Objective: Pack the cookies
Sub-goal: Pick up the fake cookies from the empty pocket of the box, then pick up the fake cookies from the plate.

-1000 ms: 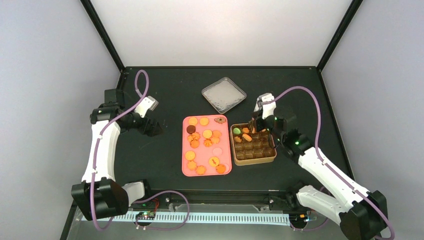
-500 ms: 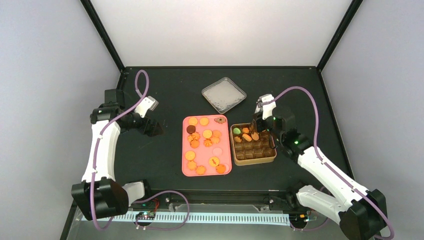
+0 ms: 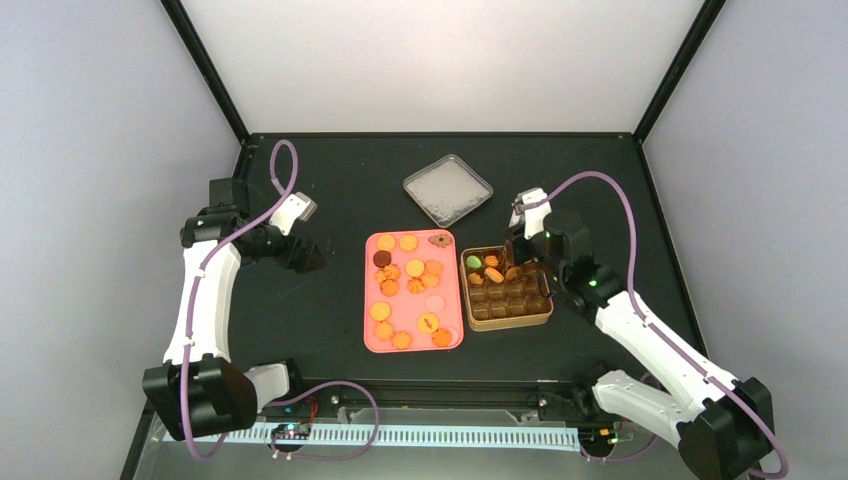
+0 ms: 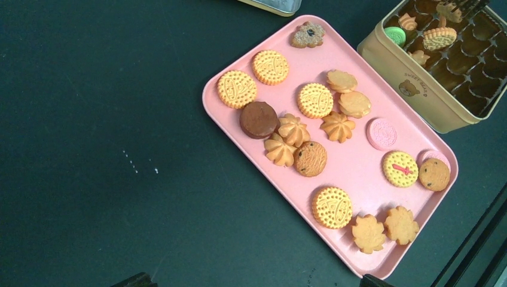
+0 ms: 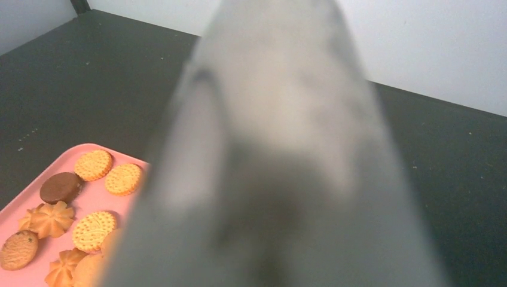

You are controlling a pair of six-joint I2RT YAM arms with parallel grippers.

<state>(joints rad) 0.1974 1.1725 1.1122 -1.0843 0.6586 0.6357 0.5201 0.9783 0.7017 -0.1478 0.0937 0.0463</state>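
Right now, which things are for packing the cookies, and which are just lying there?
For the job:
- cookies, most on the tray, a few already in the tin
- pink tray
- tin with little compartments

Just lying about:
- grey lid, set apart behind the tray, touching nothing

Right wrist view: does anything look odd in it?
Yes. A blurred grey shape fills most of the frame; what it is cannot be told. Only a corner of the pink tray with some cookies shows at lower left.
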